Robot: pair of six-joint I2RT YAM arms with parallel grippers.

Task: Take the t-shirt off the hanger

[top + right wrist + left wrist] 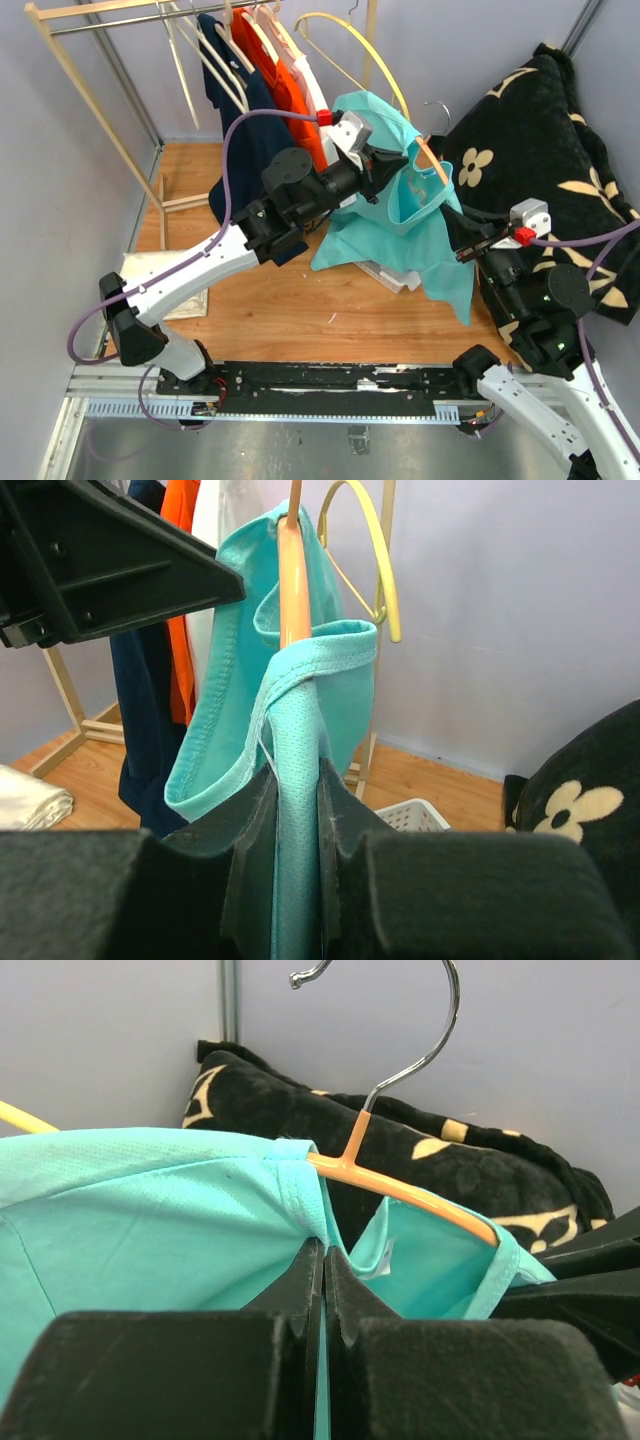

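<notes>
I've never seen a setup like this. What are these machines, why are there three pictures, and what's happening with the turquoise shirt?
These are two robot arms bolted at the table's near edge, each ending in a two-finger gripper. The wide picture looks down from above and behind them; the other two come from a camera on each wrist, showing that arm's own fingers. The left gripper and the right gripper are both shut on the teal t-shirt, which hangs on an orange hanger. On the wooden surface lie a white basket and a pale cloth. A black flowered blanket sits at the right; other clothes hang on a rack.
</notes>
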